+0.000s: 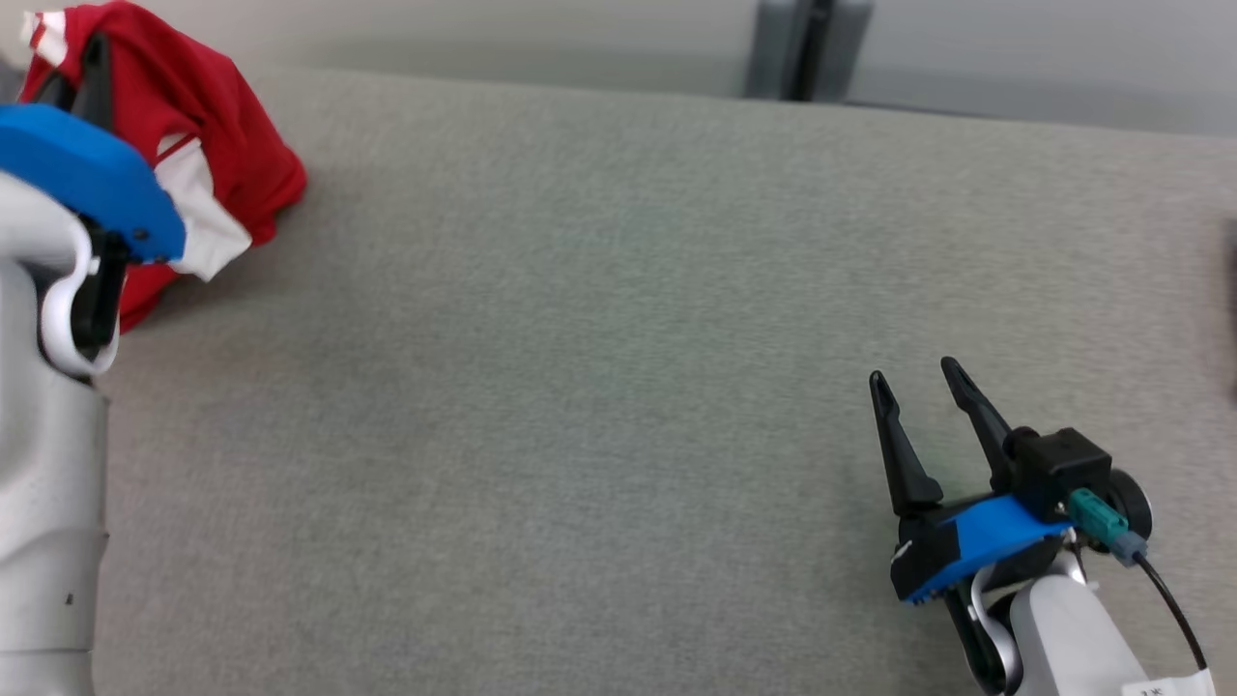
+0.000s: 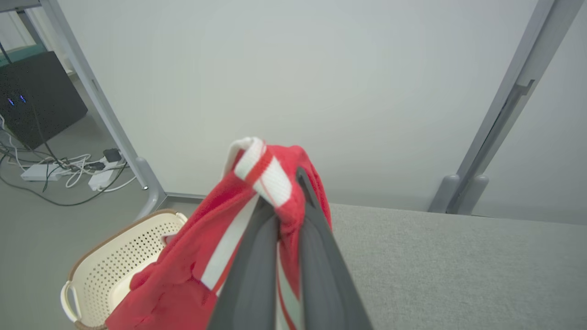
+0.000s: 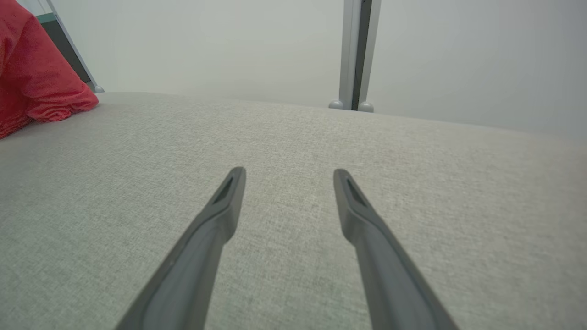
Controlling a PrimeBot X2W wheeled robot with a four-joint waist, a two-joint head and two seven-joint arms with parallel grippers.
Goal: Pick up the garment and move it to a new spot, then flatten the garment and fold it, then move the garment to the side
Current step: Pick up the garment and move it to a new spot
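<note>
The red-and-white garment (image 1: 227, 135), upper left in the head view, is clamped in the left hand (image 2: 285, 197); the left wrist view adds a cream perforated basket (image 2: 110, 266) at lower left. The right hand (image 1: 913, 370), fingers apart, hovers over the grey fabric surface (image 1: 580, 387).

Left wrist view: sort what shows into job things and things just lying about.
Job: red garment; left pincer, shut on it; grey table.
Lying about: cream basket; floor cables; dark cabinet; grey frame posts.
</note>
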